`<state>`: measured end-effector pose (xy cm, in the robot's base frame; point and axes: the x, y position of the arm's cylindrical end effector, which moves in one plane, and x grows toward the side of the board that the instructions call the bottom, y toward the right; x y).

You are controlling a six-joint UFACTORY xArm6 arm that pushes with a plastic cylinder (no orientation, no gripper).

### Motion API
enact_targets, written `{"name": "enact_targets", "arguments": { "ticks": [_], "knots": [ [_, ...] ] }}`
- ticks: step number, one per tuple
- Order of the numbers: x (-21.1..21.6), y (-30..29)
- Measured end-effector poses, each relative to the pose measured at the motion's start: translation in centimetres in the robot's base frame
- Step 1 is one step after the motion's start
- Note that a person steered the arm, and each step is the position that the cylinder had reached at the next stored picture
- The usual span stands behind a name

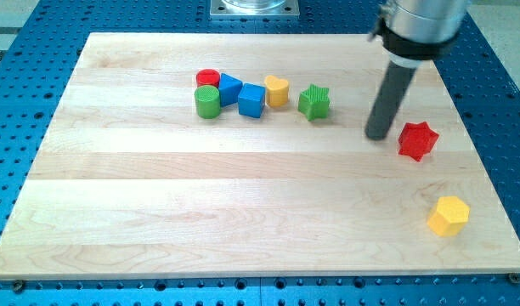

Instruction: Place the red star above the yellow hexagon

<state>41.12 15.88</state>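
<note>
Pincer there is none on this arm: it ends in a dark rod, so opening or closing does not apply. My tip [379, 136] rests on the desk [243, 212] just to the view's left of the red star [418, 140], close beside it; whether they touch cannot be told.

That desk is a pale wooden board with lengthwise grain, lying on a blue perforated base [498, 51]; a metal mount [254, 8] shows at the view's top.

Sitting near the board's right edge, the red star has no clear long axis, its points spreading all round. Lower down and slightly right of it, well apart, is the yellow hexagon [449, 215].

Toward the view's upper left cluster a red cylinder [207, 77], green cylinder [207, 101], blue triangle-like block [230, 88], blue cube [251, 100], yellow heart [277, 90] and green star [313, 102].
</note>
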Motion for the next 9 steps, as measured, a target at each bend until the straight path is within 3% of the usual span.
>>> {"name": "enact_targets", "arguments": {
  "ticks": [2,3,5,7,8,9],
  "knots": [
    [-0.8,-0.2],
    [-3.2,2.0],
    [-3.2,9.2],
    [1.7,4.6],
    [0.6,3.4],
    [3.4,5.9]
  ]
}}
